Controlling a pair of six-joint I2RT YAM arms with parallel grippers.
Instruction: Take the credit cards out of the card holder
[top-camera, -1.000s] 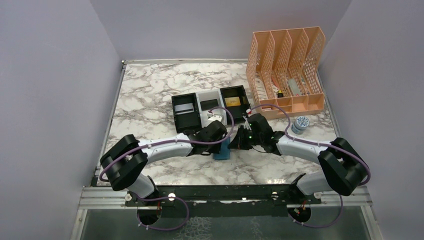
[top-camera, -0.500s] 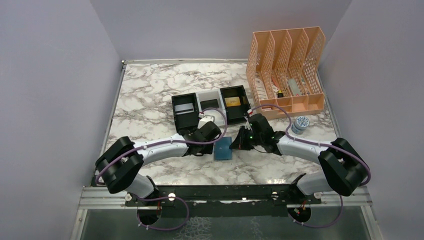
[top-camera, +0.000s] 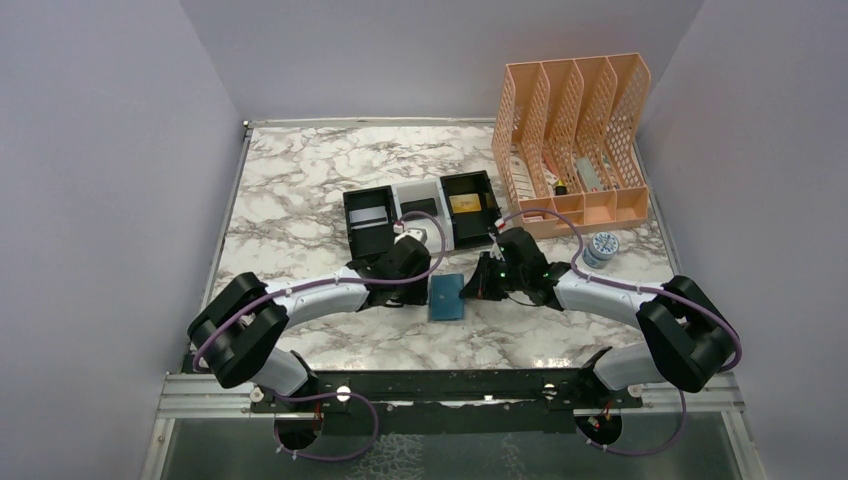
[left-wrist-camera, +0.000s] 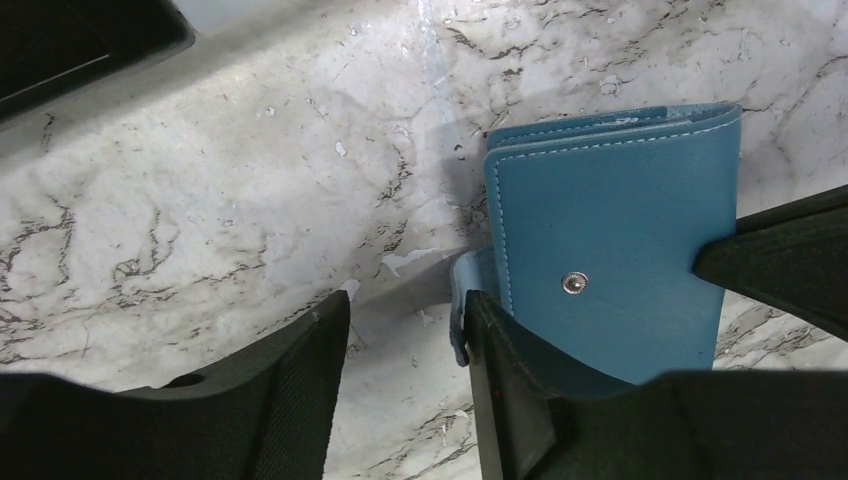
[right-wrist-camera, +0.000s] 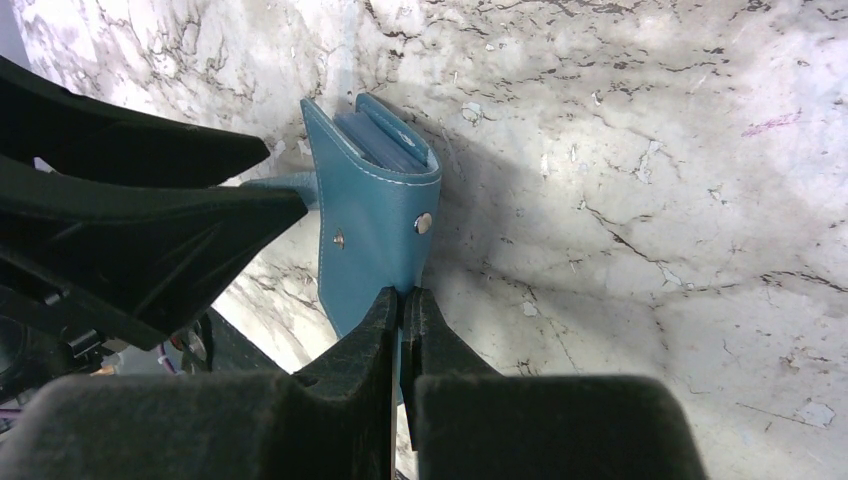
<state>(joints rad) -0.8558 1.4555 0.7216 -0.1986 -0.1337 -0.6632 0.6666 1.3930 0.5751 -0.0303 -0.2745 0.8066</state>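
Marble worktop (top-camera: 300, 200) from above: folded blue card holder (top-camera: 446, 297) at centre, near front of tray (top-camera: 350, 228).
Left wrist: left gripper (left-wrist-camera: 405, 340) spread, empty, one finger at holder's edge.
Right wrist: right gripper (right-wrist-camera: 400, 305) pinched onto card holder's rim.

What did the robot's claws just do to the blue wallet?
The left claw opened and pulled back to the left, off the flat teal-blue leather wallet, uncovering it. The right claw stayed pinched shut on the wallet's edge, and the wallet stayed put.
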